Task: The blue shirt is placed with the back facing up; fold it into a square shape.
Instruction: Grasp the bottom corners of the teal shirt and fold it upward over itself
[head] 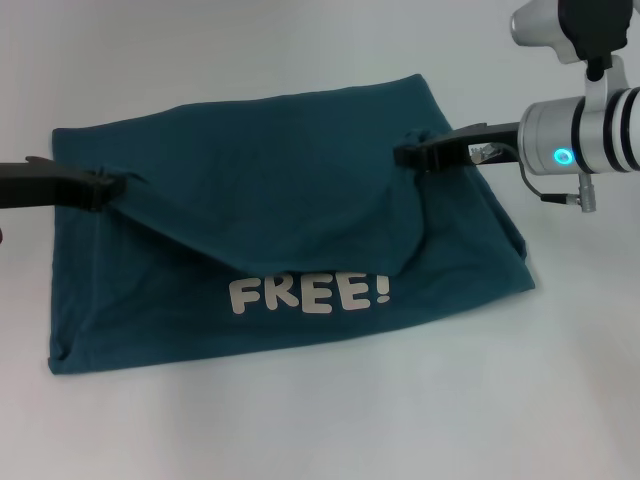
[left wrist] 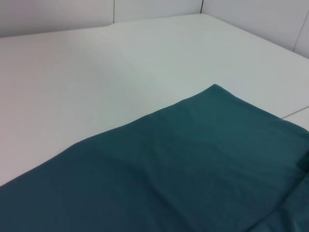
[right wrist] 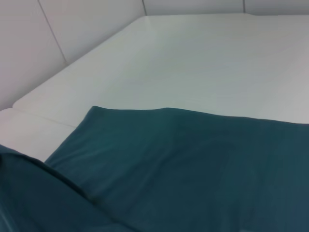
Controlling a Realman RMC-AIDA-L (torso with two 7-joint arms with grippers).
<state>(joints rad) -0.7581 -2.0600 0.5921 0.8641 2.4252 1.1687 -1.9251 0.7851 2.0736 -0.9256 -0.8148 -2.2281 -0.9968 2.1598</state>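
Note:
The blue shirt [head: 280, 200] lies across the white table, its white "FREE!" lettering [head: 308, 294] showing near the front edge. A flap of the cloth is held up and sags between both grippers. My left gripper [head: 112, 185] is shut on a bunched bit of the shirt at its left side. My right gripper [head: 408, 155] pinches the cloth at the upper right. The left wrist view shows smooth teal shirt fabric [left wrist: 183, 164] with the white table and walls beyond. The right wrist view likewise shows the shirt cloth [right wrist: 193, 164], table and walls. Neither shows fingers.
The white table [head: 300, 420] runs wide around the shirt on all sides. A seam between table panels [left wrist: 295, 112] shows beyond the cloth, and pale wall panels [right wrist: 29, 53] stand behind the table's far edge.

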